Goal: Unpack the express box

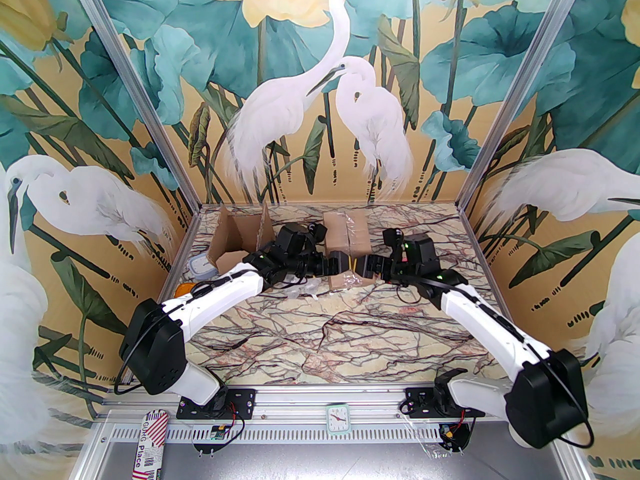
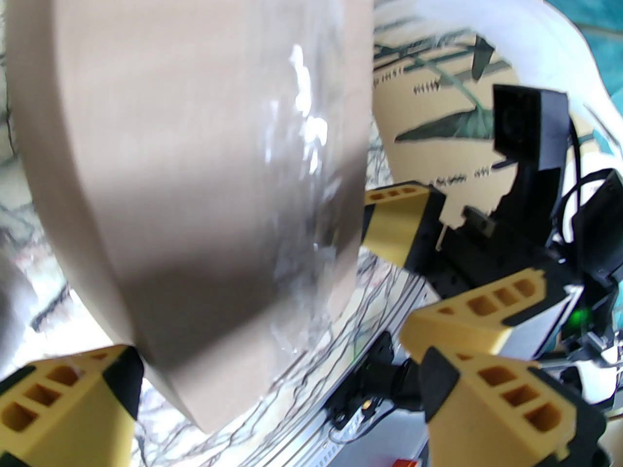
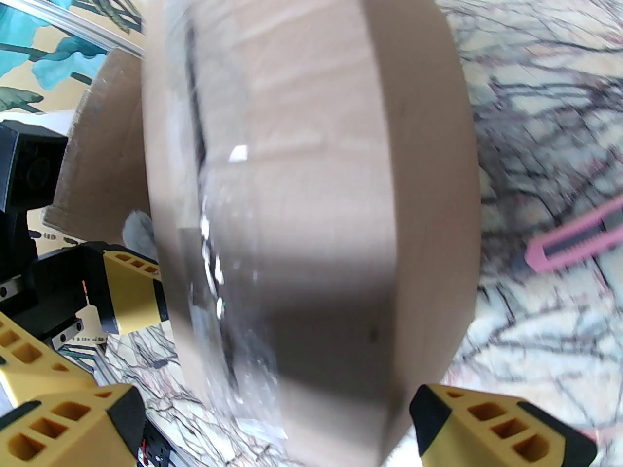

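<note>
Box (image 1: pixel 345 233) lies at the far middle of the worktop (image 1: pixel 320 328), long axis running near to far. My left gripper (image 2: pixel 280 368) and right gripper (image 3: pixel 277 406) flank its near end, both spread wide, unclamped.

left fingers (image 2: pixel 58 406): spread wide | right fingers (image 3: pixel 501 431): spread wide
</note>
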{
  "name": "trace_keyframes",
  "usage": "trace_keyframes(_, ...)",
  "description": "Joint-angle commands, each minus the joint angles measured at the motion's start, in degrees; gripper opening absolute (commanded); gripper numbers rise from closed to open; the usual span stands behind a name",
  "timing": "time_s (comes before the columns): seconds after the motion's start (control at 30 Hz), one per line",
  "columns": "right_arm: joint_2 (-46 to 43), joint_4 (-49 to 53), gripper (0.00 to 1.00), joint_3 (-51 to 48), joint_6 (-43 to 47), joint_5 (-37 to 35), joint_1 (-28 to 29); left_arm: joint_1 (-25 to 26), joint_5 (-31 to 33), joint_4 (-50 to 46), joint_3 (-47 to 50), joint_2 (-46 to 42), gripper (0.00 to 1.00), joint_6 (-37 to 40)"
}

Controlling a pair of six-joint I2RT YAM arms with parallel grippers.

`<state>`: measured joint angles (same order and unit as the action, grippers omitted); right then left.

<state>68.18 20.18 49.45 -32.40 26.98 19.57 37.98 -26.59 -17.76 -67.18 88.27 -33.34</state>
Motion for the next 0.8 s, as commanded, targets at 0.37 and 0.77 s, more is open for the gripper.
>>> trace_keyframes(0.37,13.16,5.07,0.99,14.25,0.79,-6.49,-3.78,-0.11,3.61,-7.41,-9.47,2.87,0.99,9.33)
trace_keyframes(0.77,20.63,3.0,0.98,18.53,1.82,-4.34,-5.51,-3.37,3.23,-11.34,-16.53,11.16,0.99,16.17)
